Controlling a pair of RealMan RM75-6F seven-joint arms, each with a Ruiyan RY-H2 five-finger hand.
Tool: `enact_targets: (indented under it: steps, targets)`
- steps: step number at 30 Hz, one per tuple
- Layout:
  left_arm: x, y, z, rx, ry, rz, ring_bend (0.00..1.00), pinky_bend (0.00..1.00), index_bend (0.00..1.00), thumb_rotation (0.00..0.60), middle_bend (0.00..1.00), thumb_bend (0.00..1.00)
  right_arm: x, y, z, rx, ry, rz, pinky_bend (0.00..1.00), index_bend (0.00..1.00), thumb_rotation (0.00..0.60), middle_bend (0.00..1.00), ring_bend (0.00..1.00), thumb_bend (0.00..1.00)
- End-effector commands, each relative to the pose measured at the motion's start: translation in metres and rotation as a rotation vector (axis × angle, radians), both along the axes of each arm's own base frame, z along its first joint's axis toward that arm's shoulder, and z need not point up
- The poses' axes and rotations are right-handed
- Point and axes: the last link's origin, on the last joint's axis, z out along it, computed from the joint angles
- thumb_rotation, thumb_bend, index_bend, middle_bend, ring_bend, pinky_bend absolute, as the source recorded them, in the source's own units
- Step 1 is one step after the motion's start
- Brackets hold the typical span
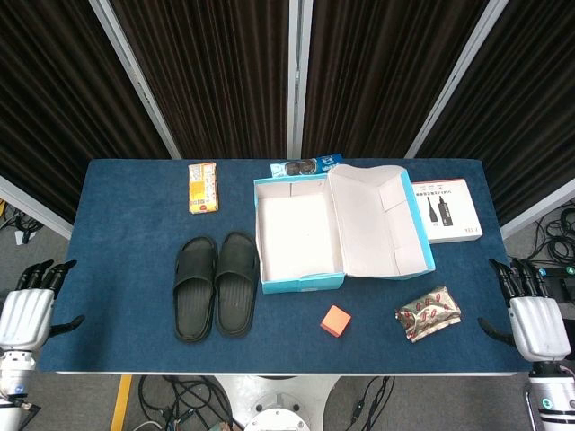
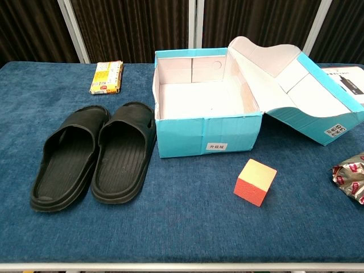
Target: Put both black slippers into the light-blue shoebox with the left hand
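Two black slippers lie side by side on the blue table, toes toward the back: the left slipper [image 1: 194,289] [image 2: 69,157] and the right slipper [image 1: 236,283] [image 2: 124,151]. Just right of them stands the light-blue shoebox [image 1: 297,283] [image 2: 206,138], empty, its lid [image 1: 382,220] [image 2: 296,79] folded open to the right. My left hand [image 1: 29,308] hangs off the table's left edge, fingers apart, holding nothing. My right hand [image 1: 532,310] hangs off the right edge, also empty with fingers spread. Neither hand shows in the chest view.
An orange cube [image 1: 335,321] [image 2: 255,182] sits in front of the box. A crumpled snack wrapper [image 1: 428,312] [image 2: 350,176] lies front right. A yellow packet [image 1: 203,187] [image 2: 107,77], a blue packet [image 1: 307,166] and a white product box [image 1: 446,209] lie along the back.
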Motion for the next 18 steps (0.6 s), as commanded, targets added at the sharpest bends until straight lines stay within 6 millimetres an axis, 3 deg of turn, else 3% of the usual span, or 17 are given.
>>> enact_targets:
  steps: [1,11,14,18]
  targets:
    - [0.000,0.001,-0.001,0.004,0.000,-0.003,0.11,0.14,0.13,0.600,0.20,0.00,0.002,-0.001,0.002,-0.009,0.005,0.007,0.01,0.03,0.600,0.15,0.00,0.07]
    - [0.012,0.016,0.002,-0.007,-0.020,-0.033,0.12,0.17,0.14,0.600,0.20,0.00,0.004,0.001,0.007,-0.021,0.000,0.021,0.01,0.04,0.600,0.15,0.00,0.07]
    - [0.026,0.033,0.005,-0.012,-0.058,-0.082,0.24,0.31,0.16,0.600,0.20,0.00,0.005,0.002,0.010,-0.026,0.000,0.033,0.01,0.04,0.600,0.15,0.00,0.07]
    - [0.057,0.068,0.006,-0.045,-0.140,-0.179,0.60,0.58,0.18,0.600,0.26,0.00,0.008,0.004,0.015,-0.029,0.013,0.058,0.01,0.04,0.600,0.15,0.00,0.07]
